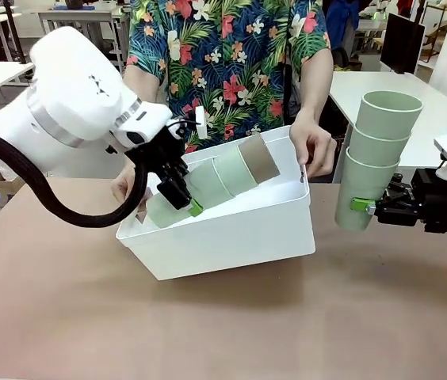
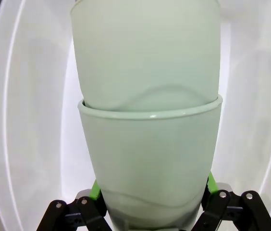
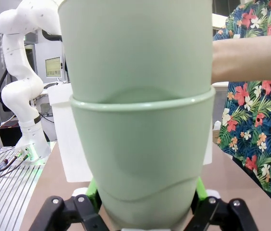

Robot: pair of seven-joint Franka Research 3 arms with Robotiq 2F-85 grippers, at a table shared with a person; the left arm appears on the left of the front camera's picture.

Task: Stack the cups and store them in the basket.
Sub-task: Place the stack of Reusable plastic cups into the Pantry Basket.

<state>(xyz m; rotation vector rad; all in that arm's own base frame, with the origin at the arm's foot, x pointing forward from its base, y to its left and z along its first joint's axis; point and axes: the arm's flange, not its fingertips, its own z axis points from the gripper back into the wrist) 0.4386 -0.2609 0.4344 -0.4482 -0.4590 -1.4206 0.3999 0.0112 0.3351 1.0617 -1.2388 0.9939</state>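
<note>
Three-cup stack (image 1: 223,174) clamped in left gripper (image 1: 177,199): lay flat in tilted basket (image 1: 231,237) before opening; right gripper (image 1: 364,206), 3 o'clock, clamped on green stack (image 1: 378,142).

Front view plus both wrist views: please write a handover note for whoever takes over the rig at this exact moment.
Left gripper: shut on the mixed stack, two mint cups and one tan-brown, lying tilted inside the basket.
Right gripper: shut on the mint stack, three cups, upright in the air to the right of the basket.
A person's hand grips the far rim, and the basket is tipped toward the robot.
Done: both stacks are built.
Left: release the mixed stack in the basket, then probably bring the mint stack in.
</note>
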